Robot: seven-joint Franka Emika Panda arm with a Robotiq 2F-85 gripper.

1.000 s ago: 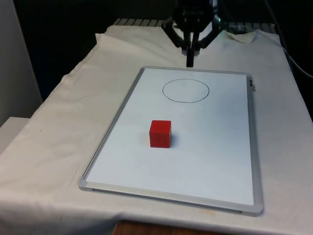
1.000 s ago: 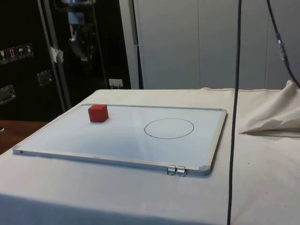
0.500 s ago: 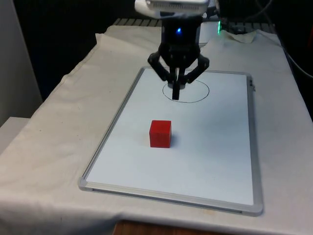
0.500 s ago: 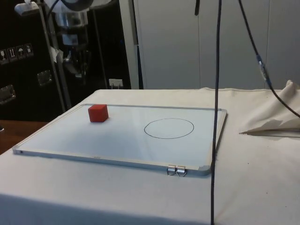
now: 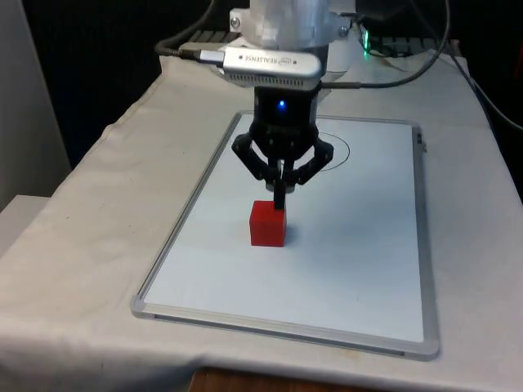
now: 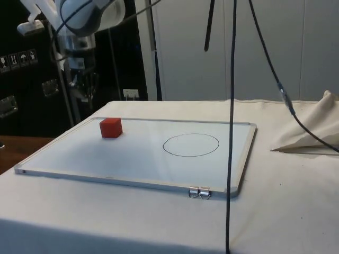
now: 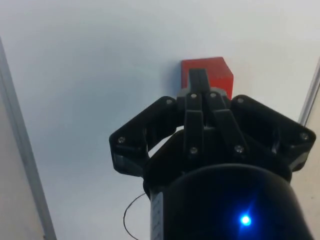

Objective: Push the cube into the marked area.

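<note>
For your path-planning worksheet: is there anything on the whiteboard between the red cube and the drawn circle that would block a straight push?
Nothing visible on the board does. The whiteboard lies bare between the red cube and the drawn circle. The gripper, fingers together, hangs high on the cube's side away from the circle, so it looks to need only to come down there first.

Front, side, close wrist views, all sharing the whiteboard (image 5: 359, 269)

You have the whiteboard (image 5: 351, 269) lying flat on the table (image 5: 90, 245), with the cube (image 5: 268, 224) on it near the middle. The drawn circle (image 6: 190, 144) sits on the board's far half, behind the cube in the front view. The gripper (image 5: 279, 201) hangs over the board on the cube's side away from the circle, just in front of the cube.
</note>
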